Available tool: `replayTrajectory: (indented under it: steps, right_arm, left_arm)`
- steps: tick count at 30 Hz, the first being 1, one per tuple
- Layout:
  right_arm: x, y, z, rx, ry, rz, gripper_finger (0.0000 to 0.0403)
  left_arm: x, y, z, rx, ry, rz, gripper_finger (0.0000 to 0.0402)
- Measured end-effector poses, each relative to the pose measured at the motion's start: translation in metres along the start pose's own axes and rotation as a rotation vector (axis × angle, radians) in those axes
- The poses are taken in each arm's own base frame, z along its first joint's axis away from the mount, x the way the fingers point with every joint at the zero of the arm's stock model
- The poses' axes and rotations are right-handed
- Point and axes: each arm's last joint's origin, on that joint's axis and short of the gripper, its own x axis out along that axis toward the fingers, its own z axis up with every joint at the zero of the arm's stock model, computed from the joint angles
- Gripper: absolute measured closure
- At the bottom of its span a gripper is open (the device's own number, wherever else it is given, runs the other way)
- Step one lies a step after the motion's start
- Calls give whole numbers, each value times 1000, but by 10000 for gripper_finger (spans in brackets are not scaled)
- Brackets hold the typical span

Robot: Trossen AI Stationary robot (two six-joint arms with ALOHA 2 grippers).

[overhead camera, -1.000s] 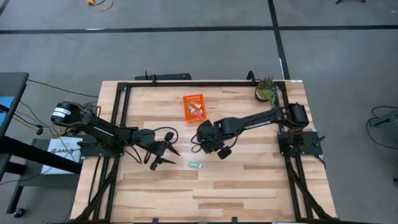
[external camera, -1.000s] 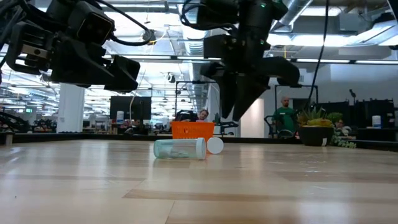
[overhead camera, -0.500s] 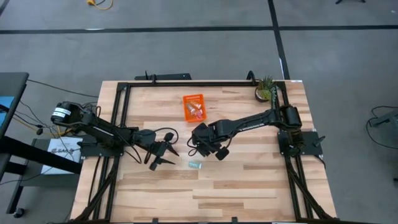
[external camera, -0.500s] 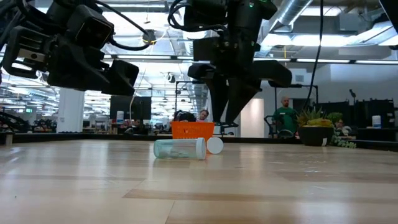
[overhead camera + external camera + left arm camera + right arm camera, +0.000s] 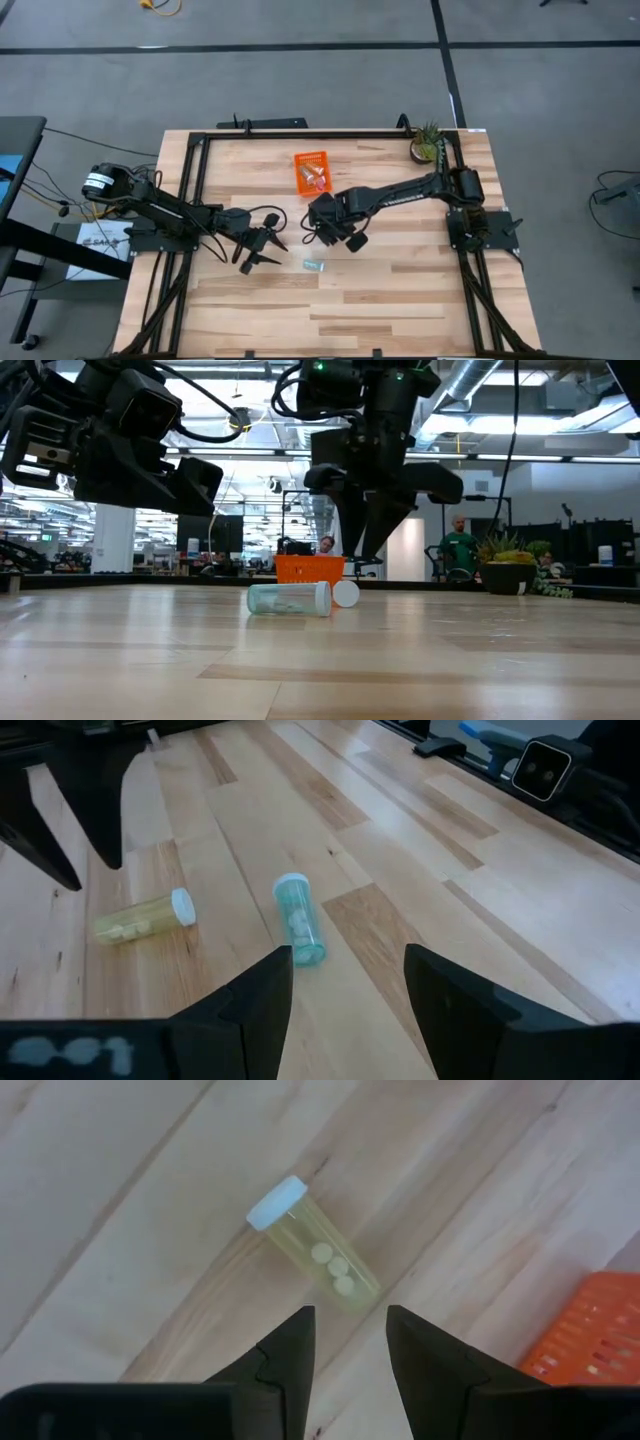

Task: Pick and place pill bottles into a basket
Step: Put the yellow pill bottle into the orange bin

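A small potted plant (image 5: 427,143) is seen at the far right corner of the wooden tabletop (image 5: 400,290), which is edged by a black frame (image 5: 300,134). Grey floor (image 5: 300,70) crossed by dark lines surrounds it. In the low view, a person in a green shirt (image 5: 459,546) is seen standing in the room behind, beside the same plant (image 5: 508,560).

Two black jointed arms (looped cables) with tapered dark fingers (image 5: 290,1350).

Right hand (image 5: 322,236) seemingly near basket (image 5: 311,171)
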Motion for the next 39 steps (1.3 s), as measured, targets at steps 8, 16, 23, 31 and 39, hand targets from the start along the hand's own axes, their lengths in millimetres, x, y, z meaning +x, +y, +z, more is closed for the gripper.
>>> replayTrajectory:
  steps: [8,16,23,31,39]
  right_arm:
    - [0,-4,-3,11,3,-2,251]
    - [0,-6,0,-23,-25,-30,184]
    - [0,-7,2,-72,-42,-47,181]
    - [8,-3,-2,-152,-35,-38,193]
    - [8,-4,1,-170,-76,-37,201]
  left_arm:
    - [0,0,0,-3,0,0,218]
    - [0,0,0,-19,3,-2,218]
    - [0,0,0,-20,3,-2,218]
    - [0,0,-1,-27,6,-3,218]
    - [0,-1,-2,-32,19,-5,218]
